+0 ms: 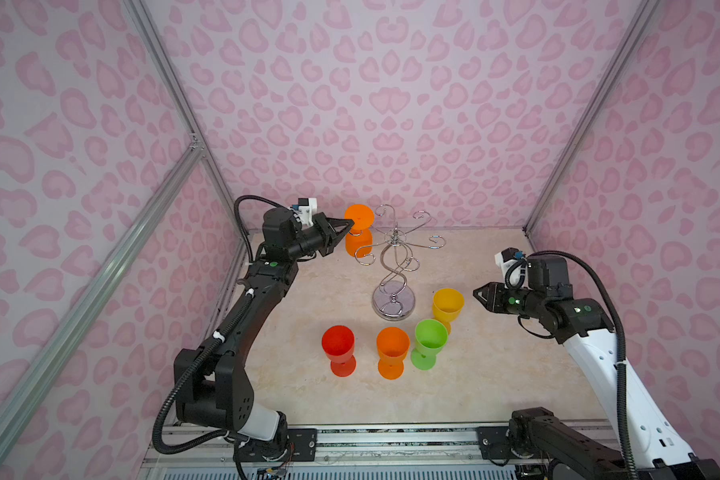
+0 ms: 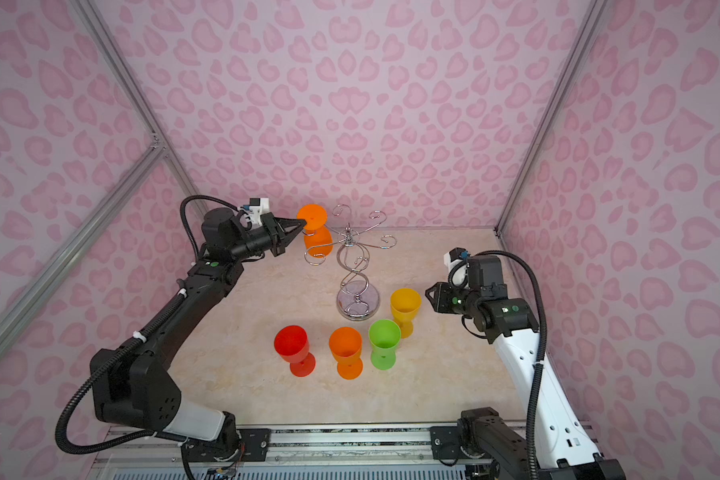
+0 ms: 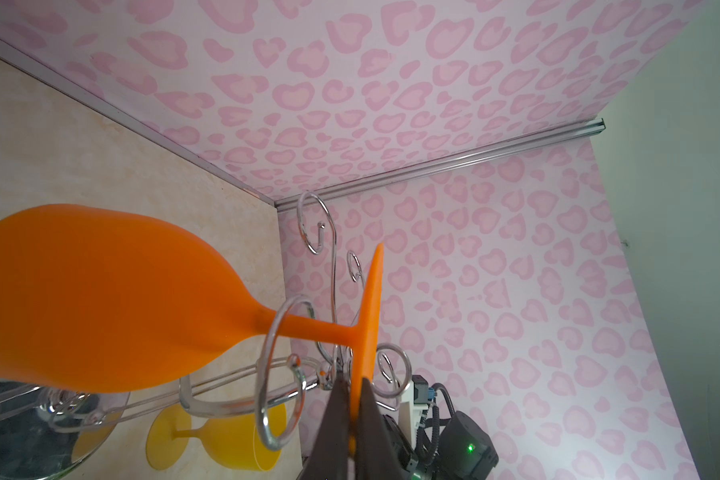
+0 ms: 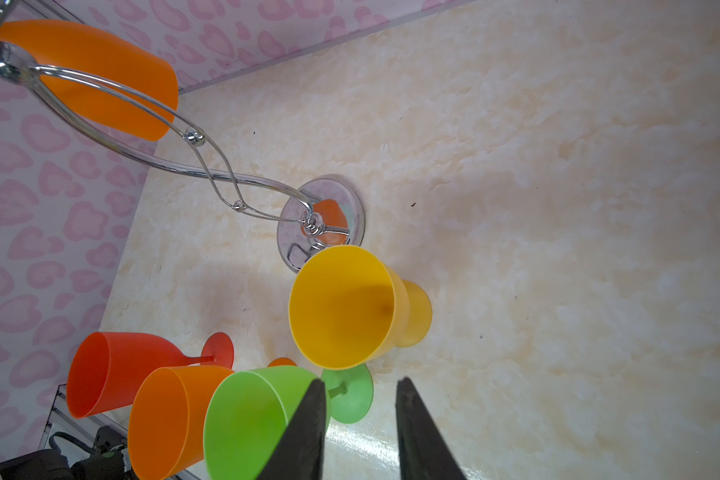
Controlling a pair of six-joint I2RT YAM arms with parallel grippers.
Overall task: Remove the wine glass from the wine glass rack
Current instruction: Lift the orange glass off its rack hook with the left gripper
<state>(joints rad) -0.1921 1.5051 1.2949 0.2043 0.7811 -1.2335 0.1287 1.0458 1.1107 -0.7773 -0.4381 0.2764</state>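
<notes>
An orange wine glass [image 1: 359, 243] [image 2: 317, 243] [image 3: 100, 299] hangs upside down at the left side of the chrome wine glass rack [image 1: 393, 266] [image 2: 356, 270] [image 4: 225, 183]. Its stem runs through a curled hook [image 3: 267, 374]. My left gripper [image 1: 351, 225] [image 2: 304, 224] [image 3: 352, 386] is shut on the rim of the glass's round foot [image 3: 371, 299], high above the table. My right gripper [image 1: 476, 293] [image 2: 429, 293] [image 4: 358, 386] hovers open to the right of the rack, with nothing between its fingers.
Several glasses stand upright on the marble tabletop [image 1: 495, 374] in front of the rack: red [image 1: 338, 349], orange [image 1: 391, 351], green [image 1: 429, 343] and yellow [image 1: 447, 307]. The yellow and green ones are close to my right gripper. Pink patterned walls enclose the cell.
</notes>
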